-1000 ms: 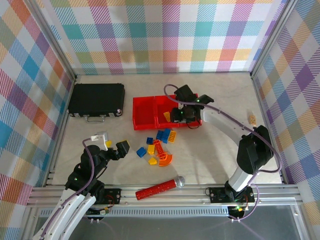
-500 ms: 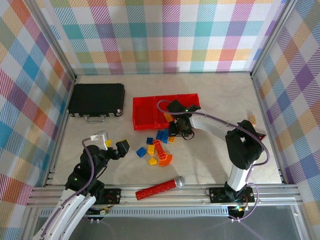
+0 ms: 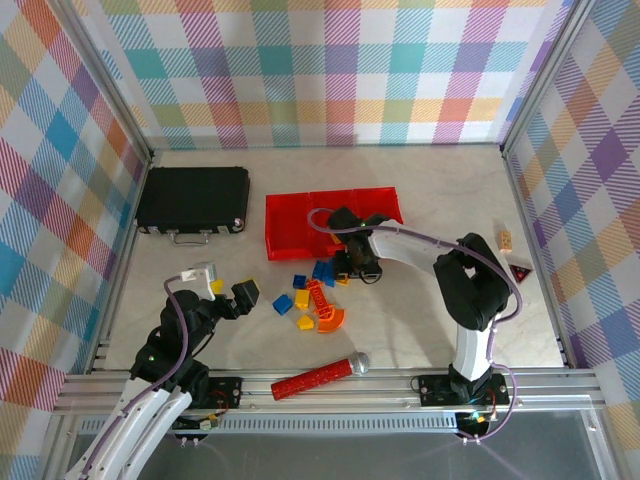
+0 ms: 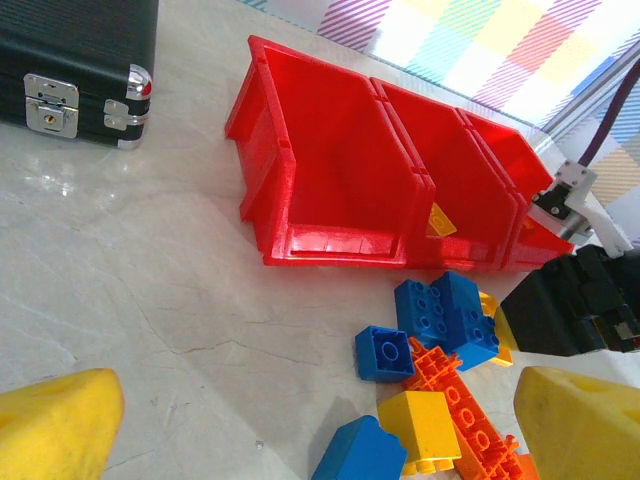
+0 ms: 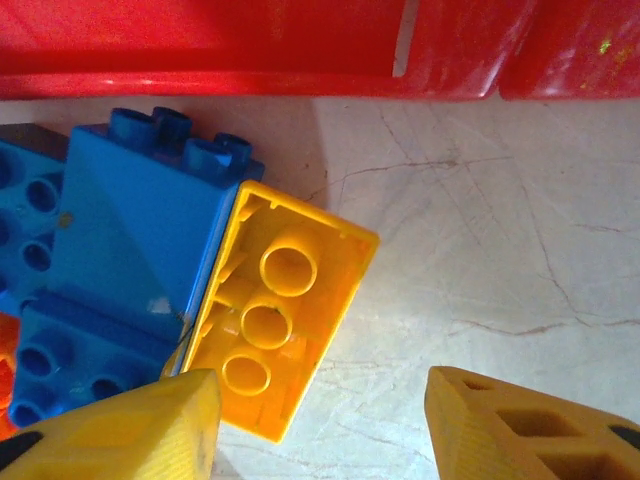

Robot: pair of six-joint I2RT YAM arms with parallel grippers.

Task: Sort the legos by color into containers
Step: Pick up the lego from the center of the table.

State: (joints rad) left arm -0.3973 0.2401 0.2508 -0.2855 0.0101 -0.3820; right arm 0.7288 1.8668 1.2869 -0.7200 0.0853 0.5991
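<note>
**Bins** [image 3: 288,228]: three, red, joined in a row on the tabletop [image 3: 420,310]. The middle one holds one yellow piece [image 4: 437,217].

**Legos** [image 3: 310,295]: blue, yellow and orange. They lie loose in a cluster on the tabletop, just on the near side of the bins. The orange arch [image 3: 331,320] sits at the cluster's near edge.

**Right pincer** [image 3: 352,265]: low at the cluster's far-right edge, just before the bins. Its fingers [image 5: 120,425] are spread apart and clamp nothing. An upturned yellow brick [image 5: 280,300] lies flat on the tabletop, partly between them. It is close to the finger on the left of the wrist view and touches a blue brick [image 5: 130,230].

**Left pincer** [image 3: 244,293]: left of the cluster and apart from it. Its yellow fingers [image 4: 60,425] are wide apart and hold nothing.

**Case** [image 3: 192,200]: black and flat, with a handle, left of the bins.

**Stick** [image 3: 318,377]: red with a silver tip, near the front edge of the tabletop.

**Block** [image 3: 505,239]: tan, at the far right, well apart from the legos.
</note>
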